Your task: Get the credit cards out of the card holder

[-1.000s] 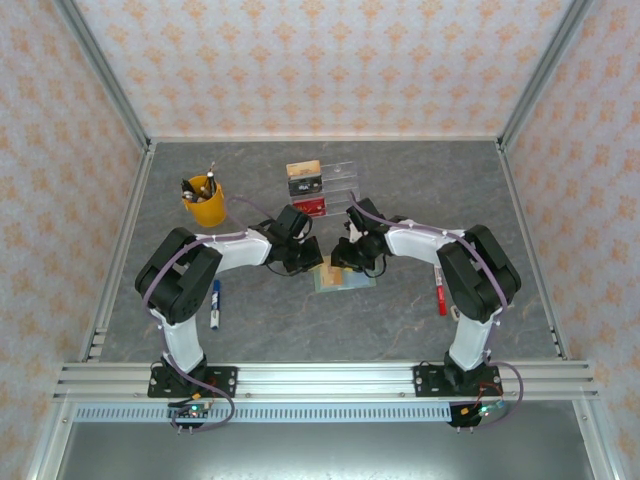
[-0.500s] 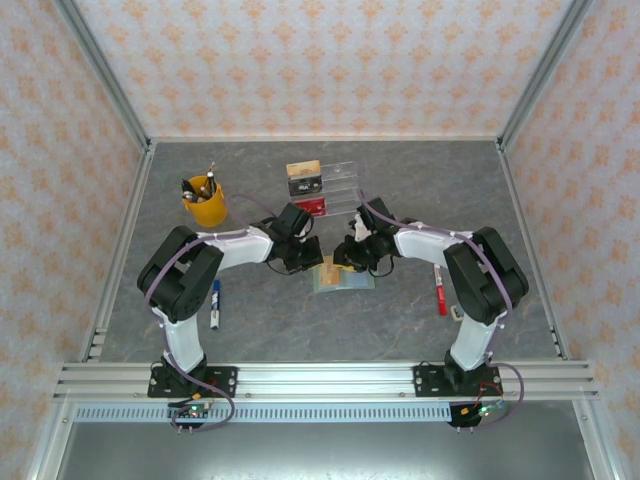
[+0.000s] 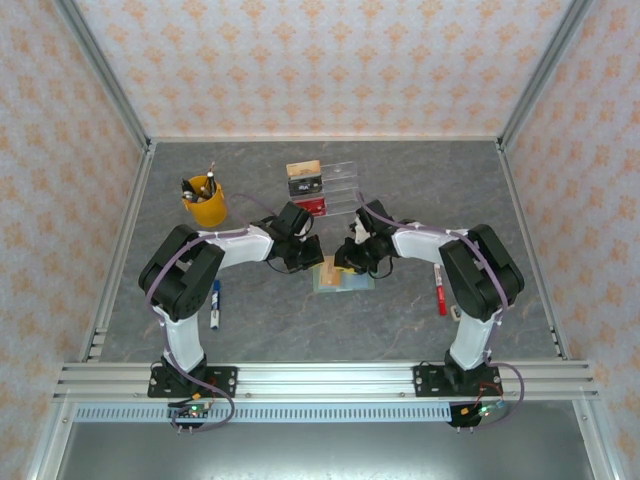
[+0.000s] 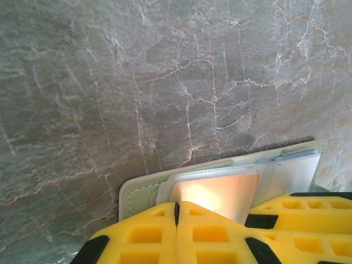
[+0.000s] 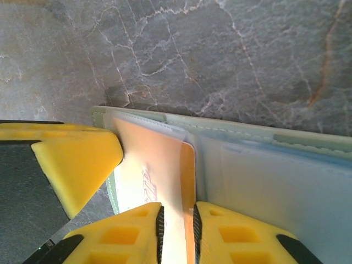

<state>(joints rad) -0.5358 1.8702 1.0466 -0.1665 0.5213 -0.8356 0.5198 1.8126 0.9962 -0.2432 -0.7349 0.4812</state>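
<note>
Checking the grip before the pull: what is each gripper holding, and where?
Right gripper is about to pinch the tan-orange card by its exposed end; left gripper is shut on nothing.

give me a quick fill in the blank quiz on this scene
The right gripper is about to pinch the ____ card.
The card holder lies ____ like a book.
The left gripper has its jaws ____.
The cup holding pens is ____.
Missing: orange; open; shut; yellow

One card holder, two markers
</note>
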